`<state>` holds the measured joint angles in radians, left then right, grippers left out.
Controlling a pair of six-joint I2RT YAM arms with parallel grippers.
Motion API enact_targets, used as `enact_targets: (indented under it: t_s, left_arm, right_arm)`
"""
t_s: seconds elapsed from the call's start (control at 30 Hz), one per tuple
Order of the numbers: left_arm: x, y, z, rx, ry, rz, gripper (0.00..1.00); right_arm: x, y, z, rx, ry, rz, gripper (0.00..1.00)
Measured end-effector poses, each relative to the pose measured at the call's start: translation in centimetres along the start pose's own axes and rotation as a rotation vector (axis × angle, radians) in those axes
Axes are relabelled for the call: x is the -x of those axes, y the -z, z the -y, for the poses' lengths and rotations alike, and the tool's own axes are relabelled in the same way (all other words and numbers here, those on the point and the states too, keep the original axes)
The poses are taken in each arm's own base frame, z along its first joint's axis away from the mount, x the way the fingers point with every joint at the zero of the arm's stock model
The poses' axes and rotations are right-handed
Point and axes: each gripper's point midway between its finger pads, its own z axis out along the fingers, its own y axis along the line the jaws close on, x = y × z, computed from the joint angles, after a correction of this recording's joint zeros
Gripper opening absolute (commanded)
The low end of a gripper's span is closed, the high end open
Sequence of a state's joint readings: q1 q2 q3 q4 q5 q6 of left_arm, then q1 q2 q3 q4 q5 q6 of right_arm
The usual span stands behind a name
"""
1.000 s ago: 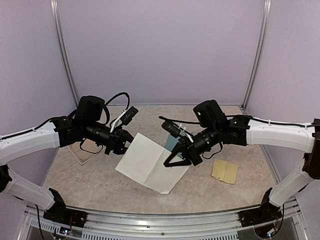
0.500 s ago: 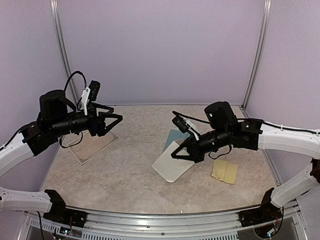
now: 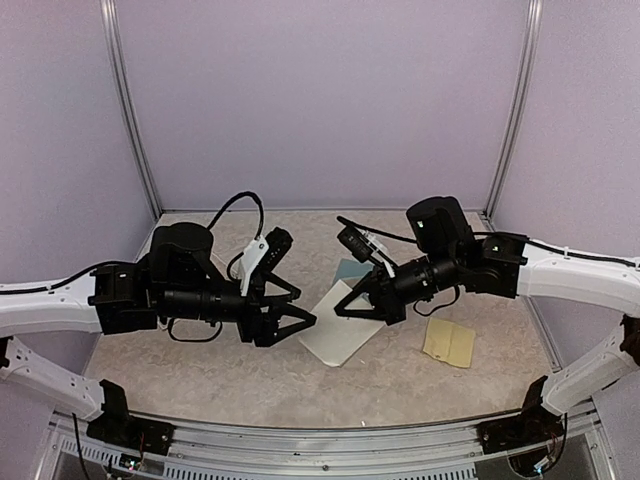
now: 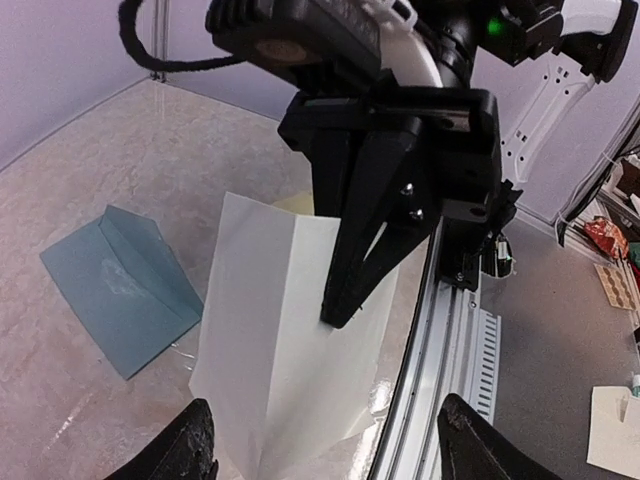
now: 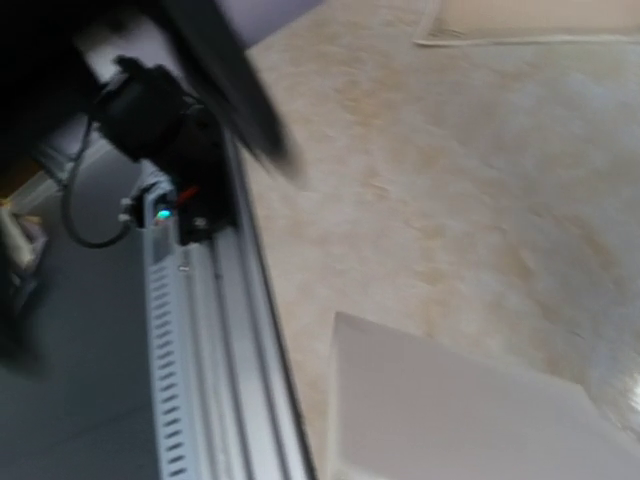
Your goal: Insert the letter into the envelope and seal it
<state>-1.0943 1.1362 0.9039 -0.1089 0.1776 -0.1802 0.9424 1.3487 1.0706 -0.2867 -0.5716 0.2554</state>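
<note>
The white letter [image 3: 338,332], folded in half, hangs tilted above the table by its upper edge. My right gripper [image 3: 342,308] is shut on that upper edge; in the left wrist view its black fingers [image 4: 345,290] pinch the letter [image 4: 270,360]. My left gripper [image 3: 300,315] stands open just left of the letter, its fingertips [image 4: 190,450] on either side of the letter's near end without touching it. The teal envelope [image 3: 352,270] lies flat behind the letter, flap side up [image 4: 120,285]. The right wrist view is blurred and shows the letter's corner [image 5: 470,420].
A yellow-tan sticker sheet [image 3: 448,342] lies right of the letter. The metal rail [image 3: 320,440] runs along the table's near edge. Purple walls close in the back and sides. The left arm's body [image 3: 170,290] covers the table's left part.
My left gripper let go of the letter, opened, swung away to the back left, then came back beside it. The right gripper folded the letter over and drew it slightly right.
</note>
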Motion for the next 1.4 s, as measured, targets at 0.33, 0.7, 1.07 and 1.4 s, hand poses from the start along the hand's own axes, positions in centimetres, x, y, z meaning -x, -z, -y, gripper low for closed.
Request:
enact_targets:
  t_s: [0.33, 0.7, 1.07, 1.4]
  left_arm:
    - [-2.8, -2.4, 0.2, -0.012, 0.031, -0.093, 0.56]
    - [-3.8, -3.1, 1.2, -0.08, 0.059, -0.128, 0.0]
    - [-1.7, -1.4, -0.6, 0.026, 0.159, 0.061, 0.0]
    - [3.1, 0.5, 0.2, -0.023, 0.211, 0.282, 0.0]
  right_arm:
    - [0.2, -0.7, -3.1, 0.118, 0.075, -0.022, 0.0]
    - [1.1, -0.8, -2.9, 0.084, 0.117, -0.013, 0.15]
    - [2.3, 2.7, -0.1, -0.151, 0.056, 0.208, 0.95]
    - [2.5, -0.1, -1.4, 0.048, -0.04, 0.3, 0.72]
